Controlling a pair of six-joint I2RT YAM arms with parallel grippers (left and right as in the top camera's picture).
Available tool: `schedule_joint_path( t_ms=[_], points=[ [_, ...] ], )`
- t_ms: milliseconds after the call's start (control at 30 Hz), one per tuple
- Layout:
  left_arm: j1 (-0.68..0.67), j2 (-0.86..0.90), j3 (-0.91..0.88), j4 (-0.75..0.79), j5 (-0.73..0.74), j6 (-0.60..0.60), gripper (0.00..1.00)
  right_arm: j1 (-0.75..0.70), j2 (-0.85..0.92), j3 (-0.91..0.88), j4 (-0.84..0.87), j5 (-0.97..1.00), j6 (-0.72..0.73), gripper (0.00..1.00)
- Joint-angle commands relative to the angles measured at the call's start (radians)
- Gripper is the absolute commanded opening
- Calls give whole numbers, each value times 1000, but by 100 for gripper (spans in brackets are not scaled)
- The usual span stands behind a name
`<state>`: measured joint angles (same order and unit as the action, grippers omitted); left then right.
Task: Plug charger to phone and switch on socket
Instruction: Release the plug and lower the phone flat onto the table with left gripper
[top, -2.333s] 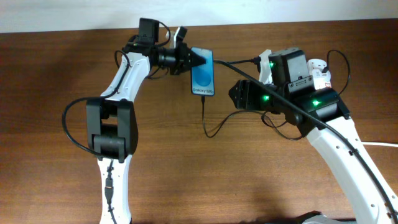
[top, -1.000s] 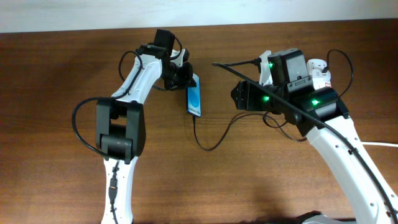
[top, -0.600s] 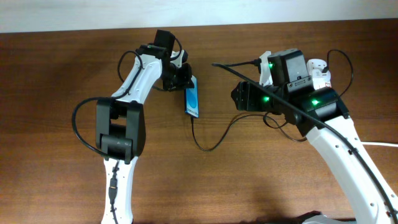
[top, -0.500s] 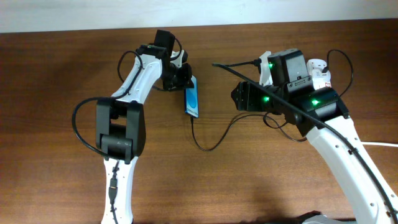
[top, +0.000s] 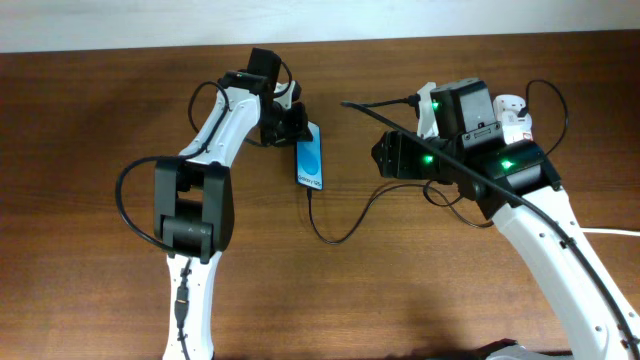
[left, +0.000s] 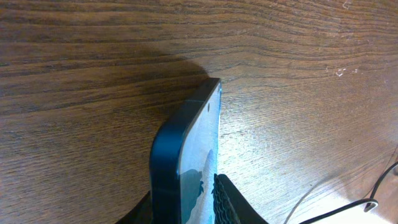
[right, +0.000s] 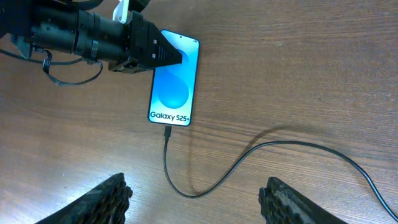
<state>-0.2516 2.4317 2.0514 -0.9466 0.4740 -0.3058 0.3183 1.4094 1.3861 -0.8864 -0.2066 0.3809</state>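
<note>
the right gripper (right: 199, 198) is spread, empty; the phone (right: 173, 93) is being let go by the left gripper (right: 174, 57). if it is dragged, the charger (right: 165, 155) tip may be unseated.

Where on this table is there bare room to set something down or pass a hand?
The table is bare left of the left arm, and at the front between both arms, below the looping charger. It is crowded around the phone at the left gripper, and near the socket behind the right arm.
</note>
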Motion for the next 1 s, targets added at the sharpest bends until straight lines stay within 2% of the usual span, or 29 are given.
schedule_joint_path(
  t_ms=[0,367,500,833,967],
  points=[
    [-3,14,6,-10,-10,13,25,-5,5,20,-1,9,-10,72],
    [-3,14,6,-62,-252,39,34,-5,5,20,-1,9,-10,72],
    [-3,14,6,-63,-262,40,41,-5,5,20,-2,9,-10,72],
    [-3,14,6,-66,-285,50,45,-5,5,20,-14,10,-22,72],
    [-3,14,6,-82,-344,51,55,-5,5,20,-19,9,-34,72]
  ],
)
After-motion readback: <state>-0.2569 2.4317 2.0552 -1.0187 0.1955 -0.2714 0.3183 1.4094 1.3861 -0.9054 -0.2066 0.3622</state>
